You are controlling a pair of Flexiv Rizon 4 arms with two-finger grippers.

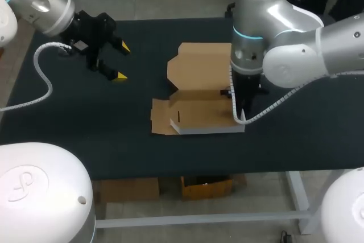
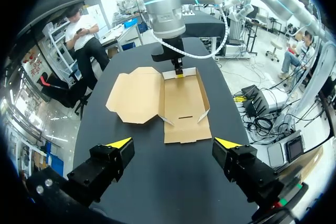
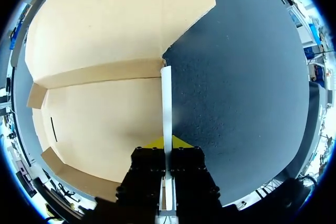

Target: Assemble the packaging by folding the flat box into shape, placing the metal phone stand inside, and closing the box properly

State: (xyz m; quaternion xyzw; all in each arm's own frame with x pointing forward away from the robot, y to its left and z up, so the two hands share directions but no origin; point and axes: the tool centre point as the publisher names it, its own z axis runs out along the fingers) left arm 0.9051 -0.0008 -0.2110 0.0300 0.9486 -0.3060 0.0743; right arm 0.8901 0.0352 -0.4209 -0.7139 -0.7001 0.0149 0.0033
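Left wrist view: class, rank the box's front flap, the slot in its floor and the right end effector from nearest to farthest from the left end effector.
1. Front flap, just ahead of the left end effector.
2. Slot, mid-floor.
3. Right end effector, gripping the far wall.

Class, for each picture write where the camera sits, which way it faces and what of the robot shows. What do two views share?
Head view: above and behind, looking down on the table; left arm and right arm show.
Left wrist view: at that wrist, looking across at the box; open left gripper shows.
Right wrist view: at that wrist, looking down the box's wall, clamped in the right gripper.
All share the box.
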